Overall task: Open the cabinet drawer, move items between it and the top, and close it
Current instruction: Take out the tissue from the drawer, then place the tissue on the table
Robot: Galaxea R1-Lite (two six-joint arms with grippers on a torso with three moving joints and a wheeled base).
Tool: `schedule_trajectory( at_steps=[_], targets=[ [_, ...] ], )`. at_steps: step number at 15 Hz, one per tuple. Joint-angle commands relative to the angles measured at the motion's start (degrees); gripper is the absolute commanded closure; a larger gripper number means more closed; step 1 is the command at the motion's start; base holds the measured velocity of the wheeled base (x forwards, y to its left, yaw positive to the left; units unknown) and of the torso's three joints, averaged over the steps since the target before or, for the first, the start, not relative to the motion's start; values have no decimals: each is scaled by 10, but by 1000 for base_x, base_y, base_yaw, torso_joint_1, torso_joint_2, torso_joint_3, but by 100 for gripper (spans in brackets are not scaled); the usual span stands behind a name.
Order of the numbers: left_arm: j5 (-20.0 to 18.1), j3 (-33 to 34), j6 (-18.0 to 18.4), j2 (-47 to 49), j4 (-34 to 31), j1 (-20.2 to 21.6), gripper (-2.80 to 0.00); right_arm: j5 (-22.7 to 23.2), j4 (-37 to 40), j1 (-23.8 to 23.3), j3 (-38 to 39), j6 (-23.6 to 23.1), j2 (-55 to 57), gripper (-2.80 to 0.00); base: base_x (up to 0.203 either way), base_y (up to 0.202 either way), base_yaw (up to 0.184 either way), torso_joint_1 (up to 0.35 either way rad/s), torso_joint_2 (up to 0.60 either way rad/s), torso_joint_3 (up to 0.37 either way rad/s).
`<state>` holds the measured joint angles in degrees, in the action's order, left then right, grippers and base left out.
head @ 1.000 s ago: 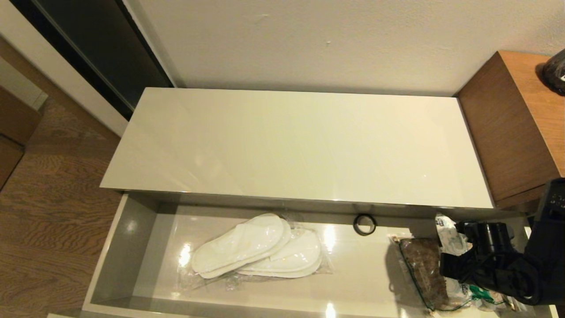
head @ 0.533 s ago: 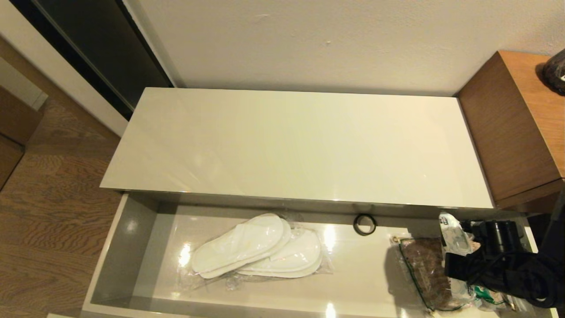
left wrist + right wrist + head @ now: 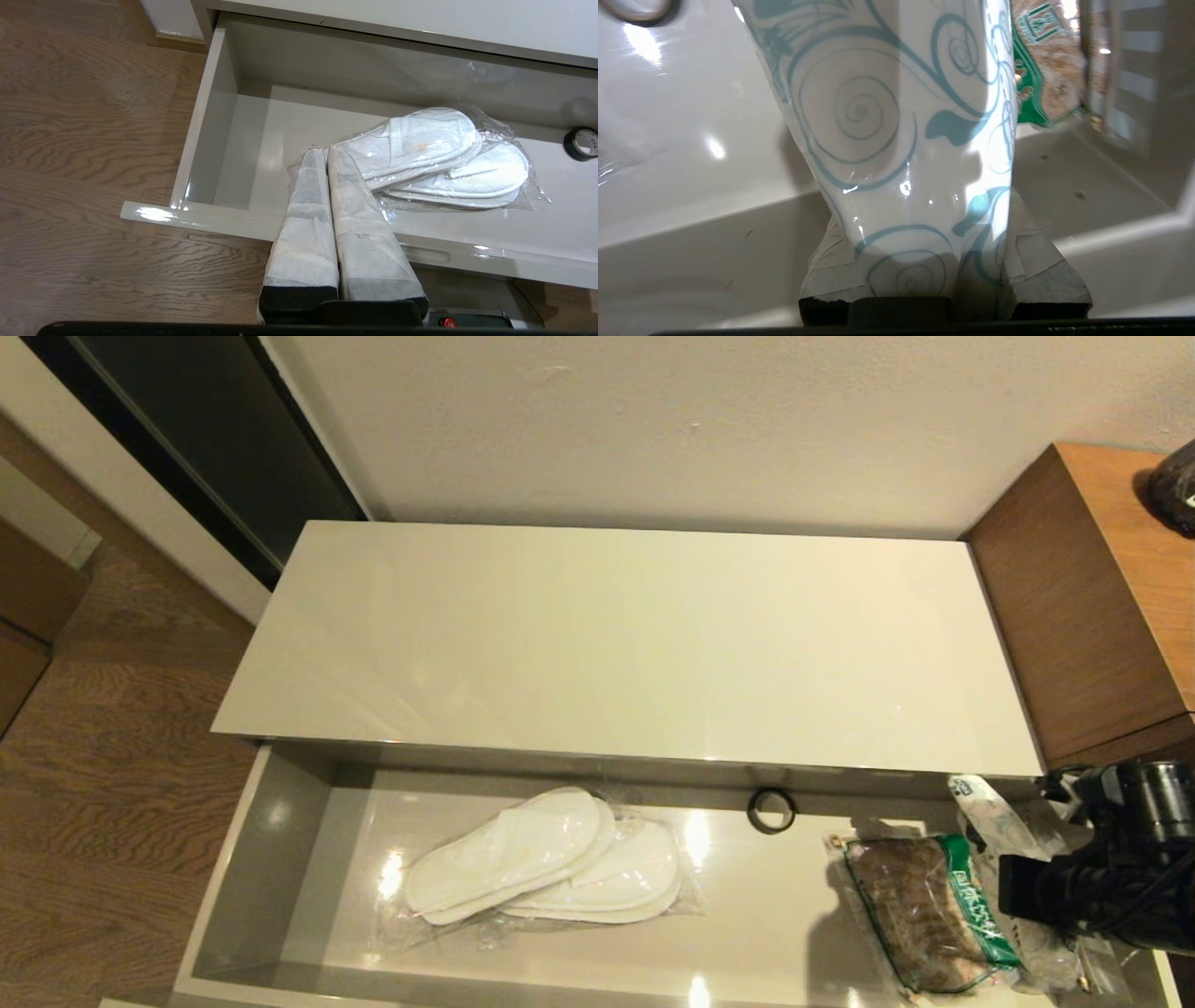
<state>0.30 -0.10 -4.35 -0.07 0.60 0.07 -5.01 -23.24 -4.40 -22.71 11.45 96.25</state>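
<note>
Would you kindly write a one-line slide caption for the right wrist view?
Right gripper pinching the tissue pack above the open cabinet drawer, snack bag behind.

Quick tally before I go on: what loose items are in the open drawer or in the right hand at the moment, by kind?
Wrapped slippers, lying in the cabinet drawer: 1 pack
Snack bag, in the drawer: 1
Black ring, in the drawer: 1
Tissue pack, gripped in the right hand over the drawer's right end: 1
Total: 4
The top has none on it.
</note>
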Motion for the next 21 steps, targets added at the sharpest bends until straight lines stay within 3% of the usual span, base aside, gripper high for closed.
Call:
schedule_trajectory(
  at_steps=[1, 4, 8, 13, 17, 21],
  targets=[
    [0, 0, -1, 1, 0, 0, 0, 1, 106, 2, -32, 1, -115, 0, 0, 0, 0, 0, 0, 0],
    [0, 0, 0, 1, 0, 0, 0, 12, 320, 6, -146, 4, -200, 0, 0, 0, 0, 0, 0, 0],
    [0, 0, -1, 1, 0, 0, 0, 14, 443, 26, -232, 13, -248, 0, 0, 0, 0, 0, 0, 0],
    [0, 0, 0, 1, 0, 0, 0, -1, 505, 62, -399, 24, -182, 0, 0, 0, 0, 0, 0, 0],
    [0, 0, -1, 1, 0, 0, 0, -66, 512, 150, -545, 24, -33, 0, 0, 0, 0, 0, 0, 0],
    [0, 0, 0, 1, 0, 0, 0, -148, 535, 230, -759, 22, 140, 0, 0, 0, 0, 0, 0, 0]
  ],
)
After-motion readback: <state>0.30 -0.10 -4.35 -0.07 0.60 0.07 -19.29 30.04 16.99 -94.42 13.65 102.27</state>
